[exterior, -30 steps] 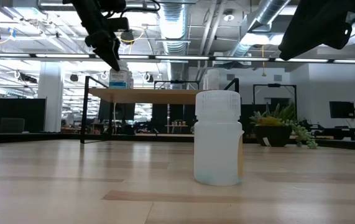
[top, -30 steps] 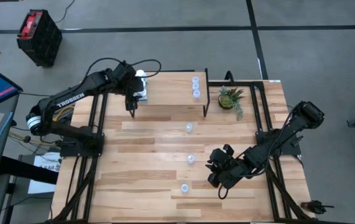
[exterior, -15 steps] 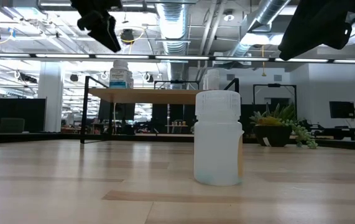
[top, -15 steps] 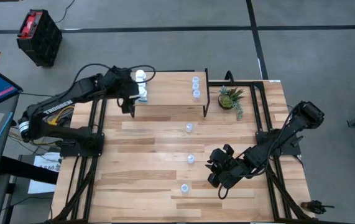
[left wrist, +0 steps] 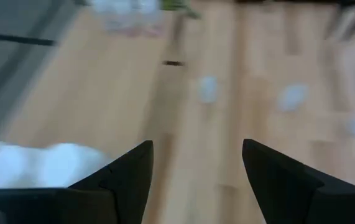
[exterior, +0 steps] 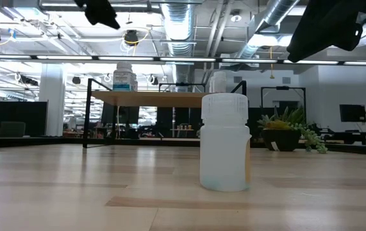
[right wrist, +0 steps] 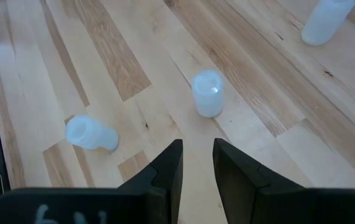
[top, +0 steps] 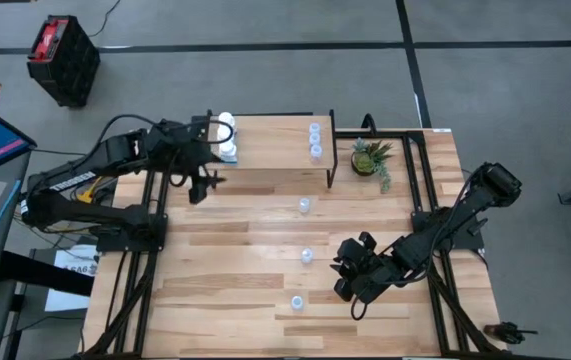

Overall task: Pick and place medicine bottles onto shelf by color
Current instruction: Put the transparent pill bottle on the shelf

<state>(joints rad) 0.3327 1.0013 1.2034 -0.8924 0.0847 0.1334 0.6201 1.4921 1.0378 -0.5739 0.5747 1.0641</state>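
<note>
Dark left tool [top: 202, 180] open, empty, beside shelf [top: 275, 150]

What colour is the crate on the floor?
Red and black crate; high view shows it best.

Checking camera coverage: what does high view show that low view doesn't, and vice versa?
Only high: both whole arms, with the left gripper off the shelf's front-left corner and the right gripper parked lower right; three loose bottles on the table at and; three pale bottles on the shelf's right end.

Only low: the room behind, with ceiling ducts, and the nearest bottle upright, side on.

Both: shelf, white bottles on its left end, plant.
</note>
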